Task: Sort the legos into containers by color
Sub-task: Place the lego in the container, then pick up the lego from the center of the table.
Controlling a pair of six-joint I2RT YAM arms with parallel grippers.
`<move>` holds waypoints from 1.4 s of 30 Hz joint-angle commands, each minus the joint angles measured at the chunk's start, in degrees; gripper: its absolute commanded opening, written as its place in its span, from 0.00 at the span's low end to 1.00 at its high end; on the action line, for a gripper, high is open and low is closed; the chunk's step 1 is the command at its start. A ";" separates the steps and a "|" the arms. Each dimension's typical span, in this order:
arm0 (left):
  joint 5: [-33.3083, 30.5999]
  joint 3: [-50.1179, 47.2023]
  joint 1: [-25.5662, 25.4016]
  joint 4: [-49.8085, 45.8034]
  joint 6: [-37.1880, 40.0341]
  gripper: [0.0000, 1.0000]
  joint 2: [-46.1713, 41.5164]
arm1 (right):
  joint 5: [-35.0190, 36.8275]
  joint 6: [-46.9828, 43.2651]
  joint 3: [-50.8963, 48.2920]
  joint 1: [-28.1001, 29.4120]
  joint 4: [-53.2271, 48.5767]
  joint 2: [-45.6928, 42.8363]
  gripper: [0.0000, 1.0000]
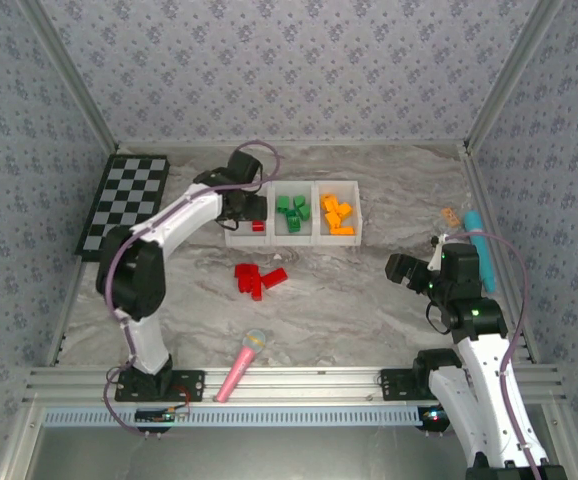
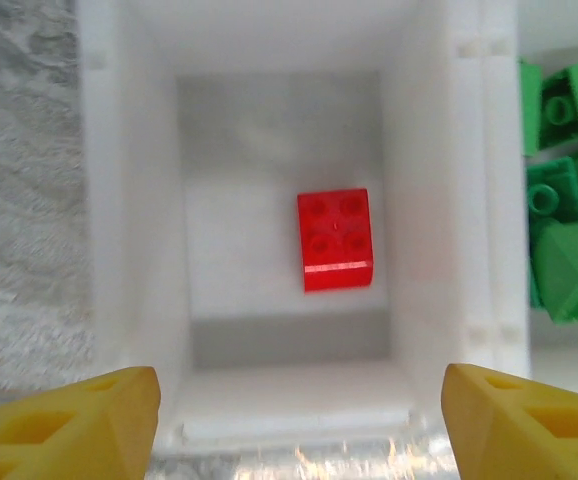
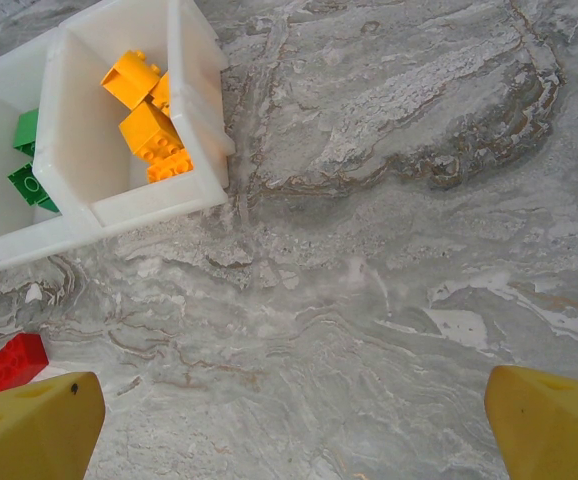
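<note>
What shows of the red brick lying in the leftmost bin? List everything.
The red brick is a glossy plastic two-by-two block, four round studs facing up, lying flat and slightly skewed on the floor of the leftmost bin, right of its middle. It is the only brick in that compartment and touches no wall. The left pincer hangs open above it, not touching it.

Grey marbled table (image 1: 349,310), and a black-and-white checkerboard (image 1: 124,203) lies flat at its far left edge. Near the front rail, a pink microphone toy (image 1: 239,367), lying slantwise. Over right, a teal stick (image 1: 479,250), with a small orange bit (image 1: 450,215) just left of its far end.
</note>
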 commanded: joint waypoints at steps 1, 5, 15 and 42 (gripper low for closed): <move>-0.66 -3.08 -1.79 -0.17 -1.16 0.76 -7.64 | 0.69 0.30 1.16 -0.41 -0.83 -0.36 1.00; -2.47 -8.71 -5.07 -0.79 -3.88 0.76 -13.48 | 0.98 0.45 1.13 -0.41 -0.84 -0.18 1.00; -3.70 -24.77 -15.06 0.00 -16.61 0.77 -22.93 | 0.85 0.72 0.42 -0.50 0.05 0.35 1.00; 5.80 -36.40 -20.28 10.01 -29.97 0.61 -16.90 | 0.61 1.02 -0.06 -0.75 0.47 0.61 1.00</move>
